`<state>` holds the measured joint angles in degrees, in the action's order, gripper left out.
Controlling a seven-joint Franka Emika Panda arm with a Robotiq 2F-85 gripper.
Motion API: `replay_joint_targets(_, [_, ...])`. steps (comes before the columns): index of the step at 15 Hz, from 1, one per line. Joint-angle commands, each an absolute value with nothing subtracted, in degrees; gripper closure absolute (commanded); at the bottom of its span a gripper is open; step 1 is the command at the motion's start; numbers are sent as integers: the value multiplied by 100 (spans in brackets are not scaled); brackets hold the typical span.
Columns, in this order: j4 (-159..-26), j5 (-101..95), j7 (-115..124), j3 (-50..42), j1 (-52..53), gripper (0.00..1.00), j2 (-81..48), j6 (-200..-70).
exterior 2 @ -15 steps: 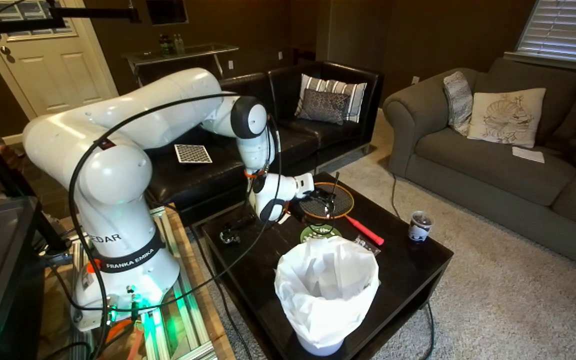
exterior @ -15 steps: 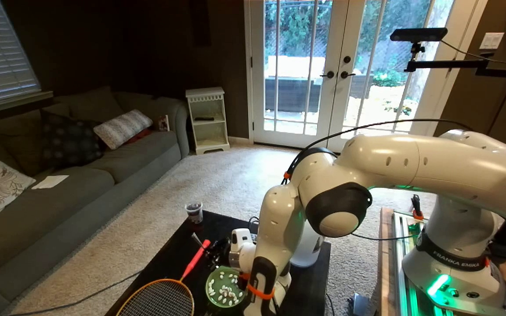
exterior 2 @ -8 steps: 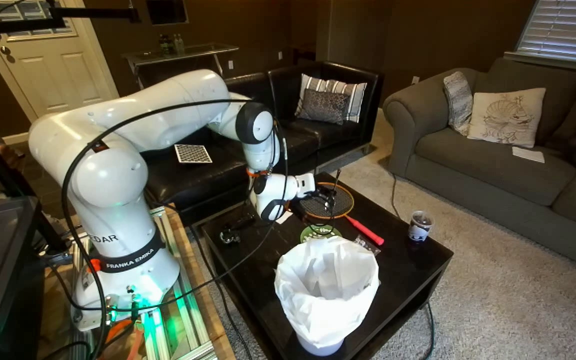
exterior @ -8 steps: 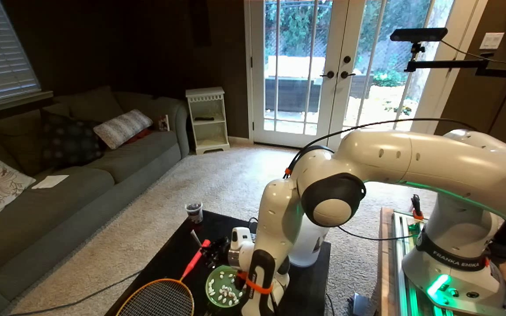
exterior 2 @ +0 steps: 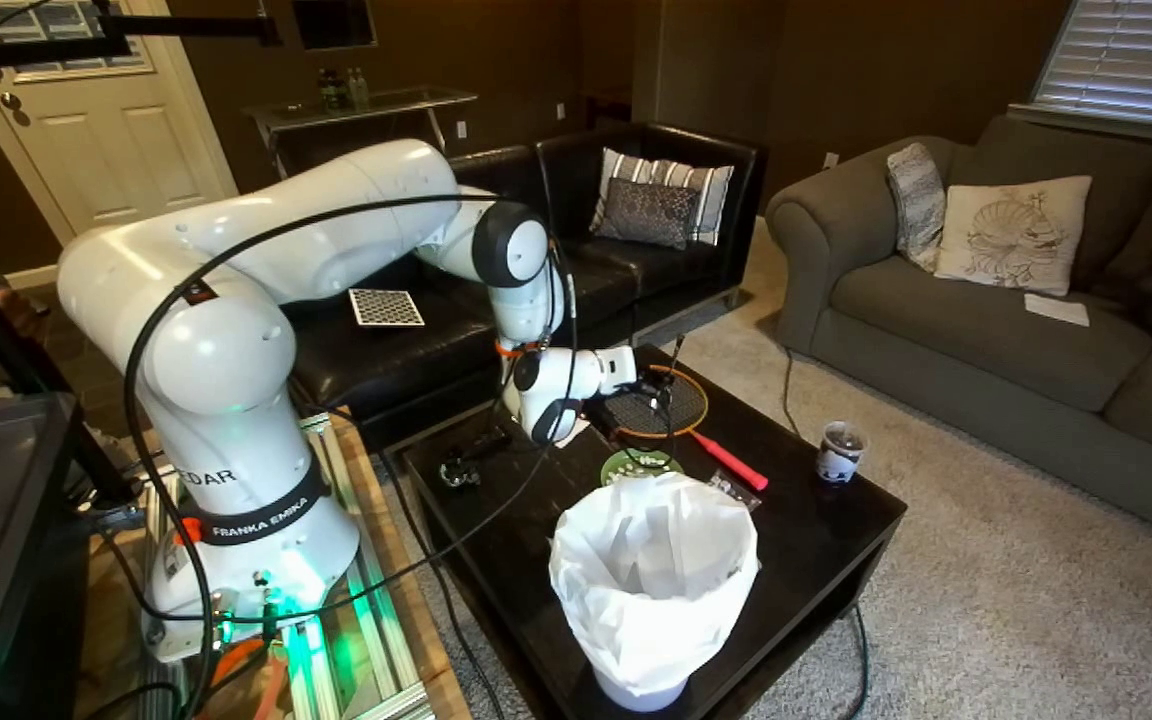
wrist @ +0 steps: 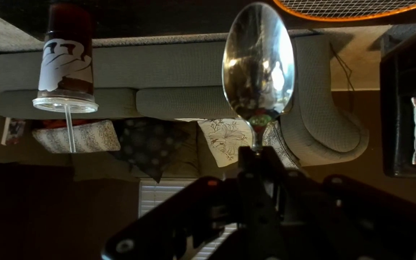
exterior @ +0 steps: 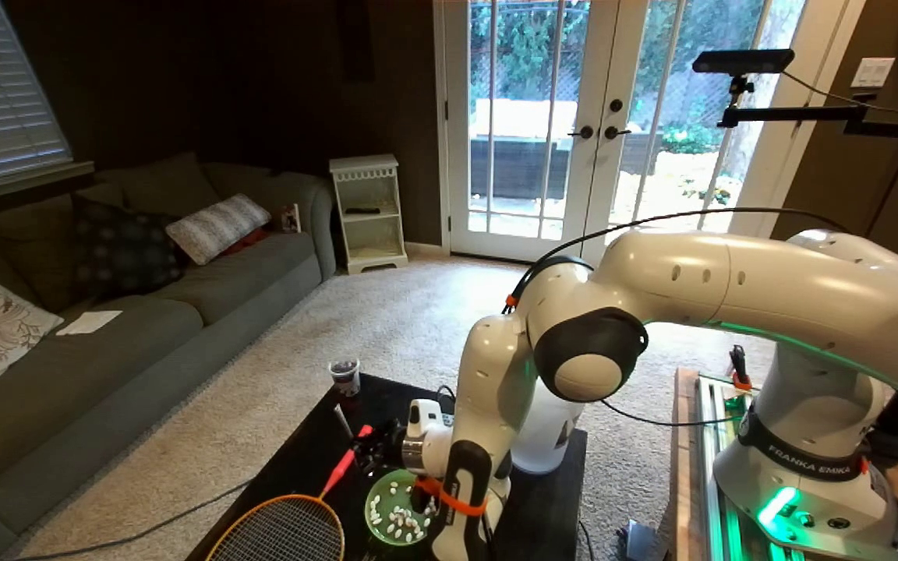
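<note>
I note the gripper (wrist: 257,155) clamped on a metal spoon (wrist: 258,68) at its neck, handle up and rounded end down, presumably so that end hangs unobstructed, near the green dish (exterior: 383,495) of white pieces (exterior: 402,520) on the dark table (exterior 2: 806,535).

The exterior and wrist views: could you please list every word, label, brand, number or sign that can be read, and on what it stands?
"FRANKA EMIKA": black band on the robot's base, in both exterior views.
"DAR": white column above that band; the letter before is unclear.
Dark lower arm cover: lettering too small to read.
Plastic drink cup: white print, no readable letters.
White wastebasket: dark mark, unreadable.
</note>
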<state>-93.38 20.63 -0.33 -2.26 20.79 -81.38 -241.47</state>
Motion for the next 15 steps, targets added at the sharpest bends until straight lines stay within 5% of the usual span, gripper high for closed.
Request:
replay_joint_targets(1, [-9448,1785,-344,102,1845,98,-8031,-24157])
replay_joint_targets(15, [-10423,2445,-1535,-92,2826,98,-6932,-21461])
